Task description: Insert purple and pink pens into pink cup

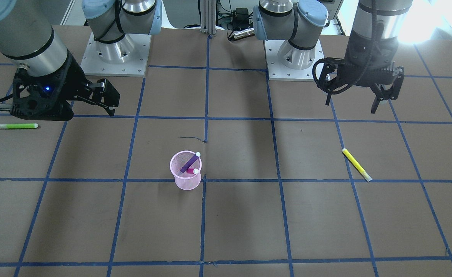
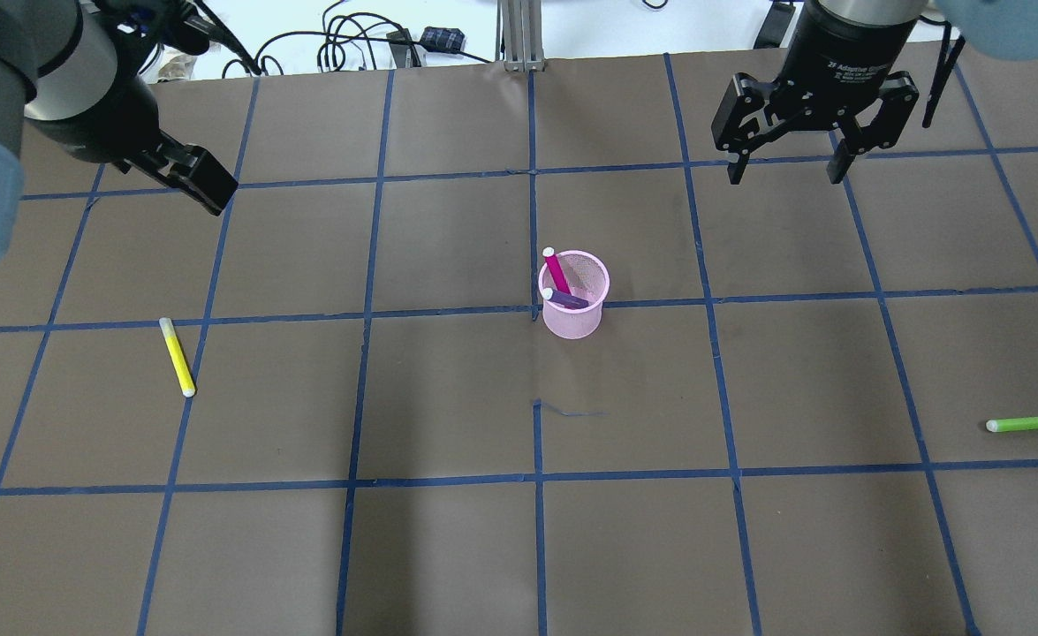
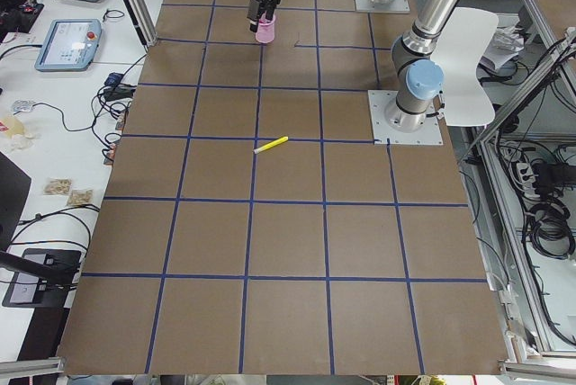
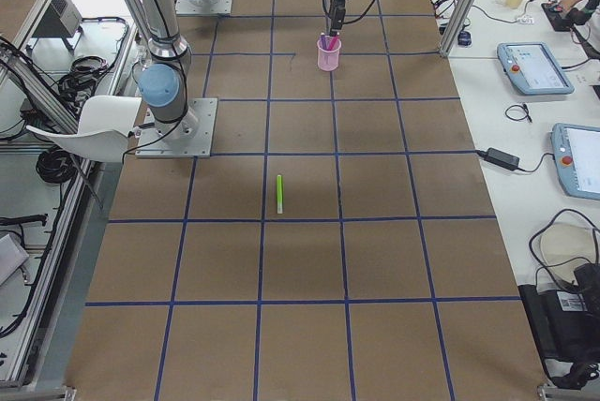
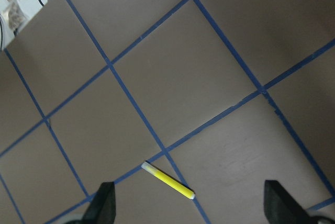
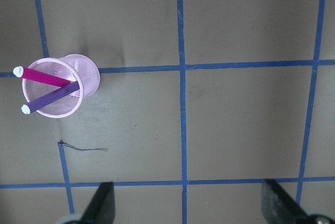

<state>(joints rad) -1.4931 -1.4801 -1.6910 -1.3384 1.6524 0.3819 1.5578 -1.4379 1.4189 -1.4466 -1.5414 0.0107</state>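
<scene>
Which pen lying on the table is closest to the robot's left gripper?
The yellow pen. It lies nearer the left gripper; the green pen is far off on the other side.

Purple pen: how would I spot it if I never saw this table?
Look to the middle of the brown table, where a pink mesh cup stands. Two white-capped pens lean inside it. The purple pen is the darker one, beside the bright pink pen.

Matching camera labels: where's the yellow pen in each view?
Front-facing: yellow pen right of centre.
Overhead: yellow pen at left.
Exterior left: yellow pen near centre.
Exterior right: not visible.
Left wrist: yellow pen bottom centre.
Right wrist: absent.
Landmark: pink cup, mid-table.
</scene>
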